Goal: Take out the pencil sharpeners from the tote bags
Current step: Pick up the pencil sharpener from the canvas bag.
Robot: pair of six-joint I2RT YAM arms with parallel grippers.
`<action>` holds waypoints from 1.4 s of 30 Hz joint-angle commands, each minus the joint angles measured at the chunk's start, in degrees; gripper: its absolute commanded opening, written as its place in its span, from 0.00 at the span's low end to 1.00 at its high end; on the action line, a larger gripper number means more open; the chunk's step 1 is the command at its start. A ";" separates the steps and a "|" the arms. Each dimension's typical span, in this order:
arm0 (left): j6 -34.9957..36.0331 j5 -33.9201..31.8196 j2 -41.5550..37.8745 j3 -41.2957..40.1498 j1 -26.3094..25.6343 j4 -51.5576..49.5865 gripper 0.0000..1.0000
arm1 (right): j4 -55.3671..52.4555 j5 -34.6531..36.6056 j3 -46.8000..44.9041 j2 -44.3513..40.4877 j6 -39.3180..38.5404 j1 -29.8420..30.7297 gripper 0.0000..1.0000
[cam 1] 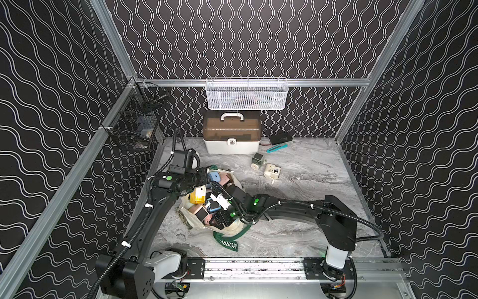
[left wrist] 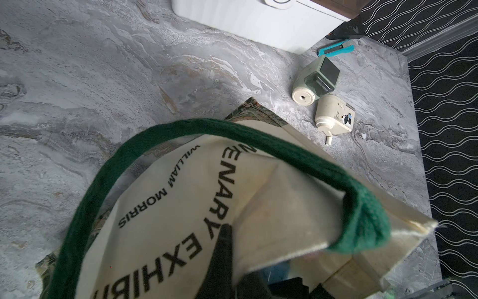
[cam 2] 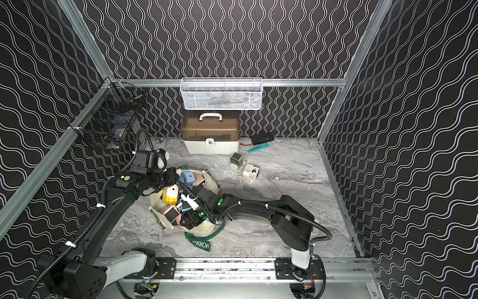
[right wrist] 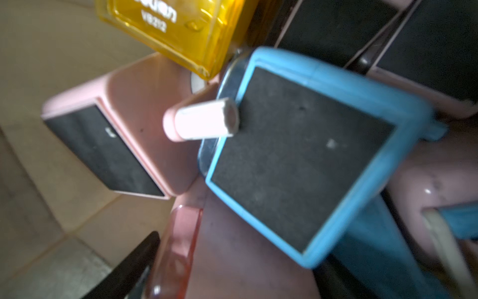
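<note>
A grey marbled tabletop (cam 1: pixel 297 233) is enclosed by black walls patterned with white wavy lines. Near its middle the tote bag (cam 1: pixel 234 227) is slumped open, its mouth crammed with pencil sharpeners (cam 1: pixel 200 213) in pink, blue and yellow.

The left hand (cam 1: pixel 203 180) is clenched on the bag's far rim, as is shown in the left wrist view, where cream canvas is folded over a dark finger (left wrist: pixel 222 246). The rim is judged to be pinched so that the mouth is spread and the bag steadied while it is emptied.

The right hand (cam 1: pixel 216 220) is lowered into the mouth, its jaws set wide on either side of a pink body. Whether anything is gripped cannot be told.

A pale green sharpener (cam 1: pixel 258 161) and a cream sharpener (cam 1: pixel 272 172) are already set just beside each other, well apart from the bag, toward the white-and-brown case (cam 1: pixel 231 136).

The pick is hampered by crowding. A pink crank handle (right wrist: pixel 204 120) is laid across a blue sharpener (right wrist: pixel 302 160), and a yellow sharpener (right wrist: pixel 176 31) is pressed close against them. A teal tool (cam 1: pixel 276 148) is seen near the case, and a green strap (cam 1: pixel 227 242) is trailed over the tabletop.
</note>
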 commanded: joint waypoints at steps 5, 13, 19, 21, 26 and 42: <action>0.99 -1.33 -0.43 -0.26 0.05 -3.38 0.00 | -0.04 0.10 -1.20 -1.39 0.41 0.00 0.68; 1.01 -1.41 -0.52 -0.32 0.07 -3.52 0.00 | 3.05 0.91 -5.23 -7.73 -2.79 -0.08 0.53; 1.04 -1.42 -0.65 -0.33 0.20 -3.46 0.00 | 2.95 1.20 -6.87 -11.13 -7.16 -0.09 0.51; 0.97 -1.35 -0.63 -0.38 0.32 -3.31 0.00 | 2.05 2.18 -7.15 -13.04 -8.58 0.06 0.48; 0.94 -0.56 -0.59 -0.50 1.16 -3.14 0.00 | 4.22 3.15 -11.08 -18.48 -10.14 -0.04 0.48; 0.92 -0.65 -0.64 -0.57 1.81 -3.07 0.00 | 6.46 8.88 -17.42 -33.29 -10.37 -3.83 0.47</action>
